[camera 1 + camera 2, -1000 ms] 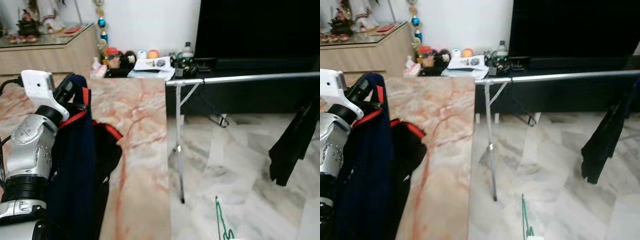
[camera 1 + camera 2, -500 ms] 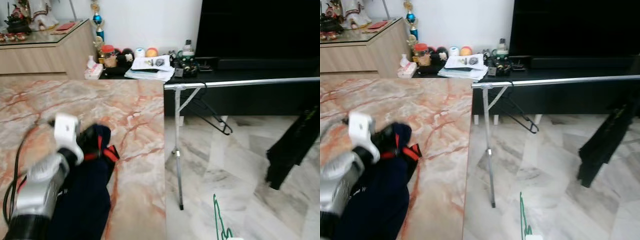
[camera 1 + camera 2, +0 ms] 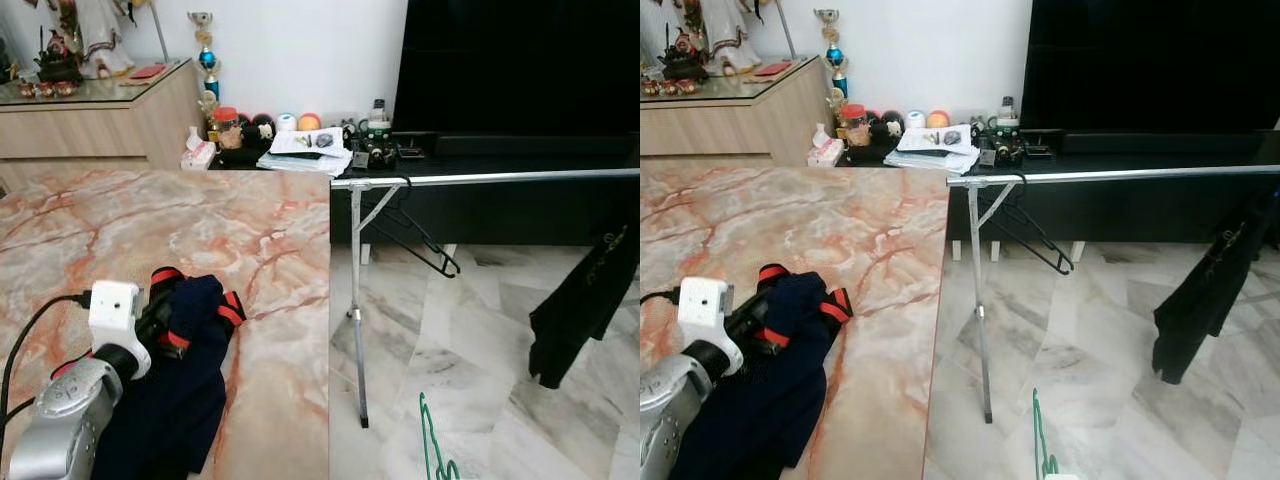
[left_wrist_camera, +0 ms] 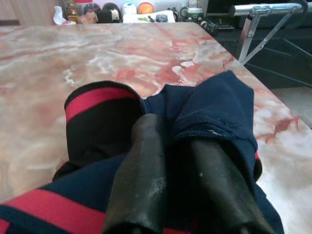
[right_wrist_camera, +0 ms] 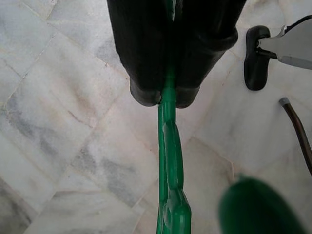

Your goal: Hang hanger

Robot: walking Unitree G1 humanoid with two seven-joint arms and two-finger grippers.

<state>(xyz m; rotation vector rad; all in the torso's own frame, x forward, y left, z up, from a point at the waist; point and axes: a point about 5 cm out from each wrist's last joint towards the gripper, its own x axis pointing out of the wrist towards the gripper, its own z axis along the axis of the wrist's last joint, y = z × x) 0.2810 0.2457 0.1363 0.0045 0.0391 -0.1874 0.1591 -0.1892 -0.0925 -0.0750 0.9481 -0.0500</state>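
A navy garment (image 3: 185,385) with red trim lies bunched on the marble table (image 3: 260,230). My left gripper (image 4: 169,130) is open in the folds of it, and the cloth (image 4: 214,107) drapes over one finger. Low over the floor, my right gripper (image 5: 167,95) is shut on a green hanger (image 5: 168,161). Its green wire (image 3: 432,450) pokes up at the bottom of the left eye view. A silver clothes rail (image 3: 480,178) stands to the right of the table. A black hanger (image 3: 420,235) and a black garment (image 3: 585,310) hang on it.
The rail's upright leg (image 3: 356,300) stands close to the table's right edge. Behind are a low dark TV bench (image 3: 500,150) with clutter and a wooden sideboard (image 3: 90,120). Pale marble floor (image 3: 480,360) stretches under the rail.
My left arm has come down from close in front of the camera and laid the navy garment on the table. The view has shifted slightly. The green hanger stays low at the bottom.
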